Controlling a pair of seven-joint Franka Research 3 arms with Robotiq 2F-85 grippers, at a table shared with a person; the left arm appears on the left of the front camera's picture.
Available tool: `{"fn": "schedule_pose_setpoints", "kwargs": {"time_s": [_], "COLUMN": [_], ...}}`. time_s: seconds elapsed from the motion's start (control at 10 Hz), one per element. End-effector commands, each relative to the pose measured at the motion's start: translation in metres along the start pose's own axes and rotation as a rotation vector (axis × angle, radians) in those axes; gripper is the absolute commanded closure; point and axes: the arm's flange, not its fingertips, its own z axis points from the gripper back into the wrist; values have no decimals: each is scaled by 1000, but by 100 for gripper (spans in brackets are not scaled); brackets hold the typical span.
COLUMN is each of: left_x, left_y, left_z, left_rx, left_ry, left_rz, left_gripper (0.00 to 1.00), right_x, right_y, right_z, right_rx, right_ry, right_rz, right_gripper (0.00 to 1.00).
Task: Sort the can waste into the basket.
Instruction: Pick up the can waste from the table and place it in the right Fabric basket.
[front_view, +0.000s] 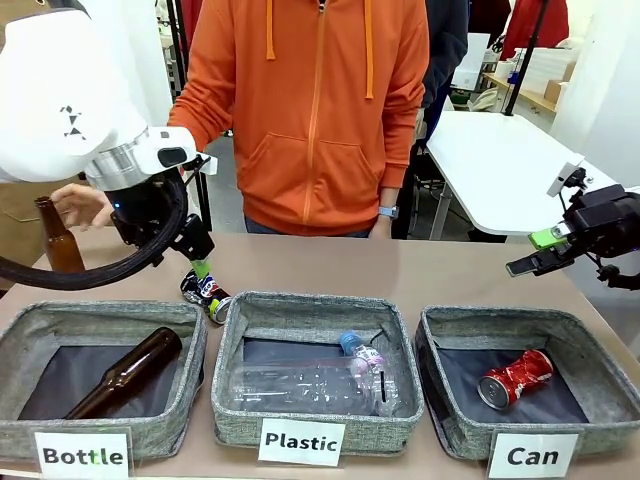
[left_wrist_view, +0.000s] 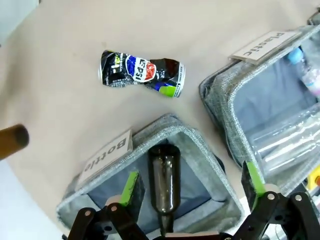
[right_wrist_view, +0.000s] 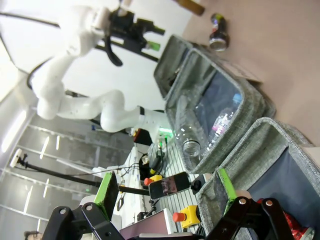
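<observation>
Front view: three felt bins stand along the near edge of the table (front_view: 400, 265), the Bottle bin (front_view: 100, 310) at left, the Plastic bin (front_view: 310, 300) in the middle and the Can basket (front_view: 500, 316) at right. The red can (front_view: 515, 377) lies inside the Can basket, so that part of the sort is judged done. The dark can (front_view: 205, 293) lies on the table just beyond the gap between the Bottle and Plastic bins and has yet to be sorted, which puts the task about halfway. The left gripper (front_view: 200, 268) hangs high over the Bottle bin. The right gripper (front_view: 540, 252) is raised beyond the far right corner of the basket, its fingers spread and empty. At far left a person's hand (front_view: 80, 205) holds an upright bottle (front_view: 58, 235). Left wrist view: the fingers of the left gripper (left_wrist_view: 191, 180) are parted with nothing between them, a state the front view leaves unclear. Below them a brown bottle (left_wrist_view: 165, 185) lies in the Bottle bin, and the dark can (left_wrist_view: 142, 73) lies beyond it, apart from both bins. Right wrist view: the right gripper (right_wrist_view: 166, 186) is likewise released and holds nothing. It looks along the row of bins, with a clear bottle (right_wrist_view: 205, 130) in the Plastic bin and the dark can (right_wrist_view: 218, 37) on the table far off.
</observation>
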Motion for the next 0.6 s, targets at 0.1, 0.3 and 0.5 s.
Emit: {"fn": "schedule_pose_setpoints", "kwargs": {"time_s": [0.1, 0.3, 0.5], "left_x": [25, 52, 68], "left_y": [-14, -17, -3], "left_z": [-15, -25, -25], "left_rx": [13, 12, 39], "left_ry": [-35, -58, -44], "left_rz": [334, 513, 562], "left_gripper": [0, 0, 0], "right_x": [-2, -2, -2], "right_y": [1, 1, 1], "right_z": [-1, -1, -1], "right_rx": [-15, -15, -15], "right_ry": [-2, -2, -2], "right_rz": [8, 8, 8], "right_gripper": [1, 1, 1]}}
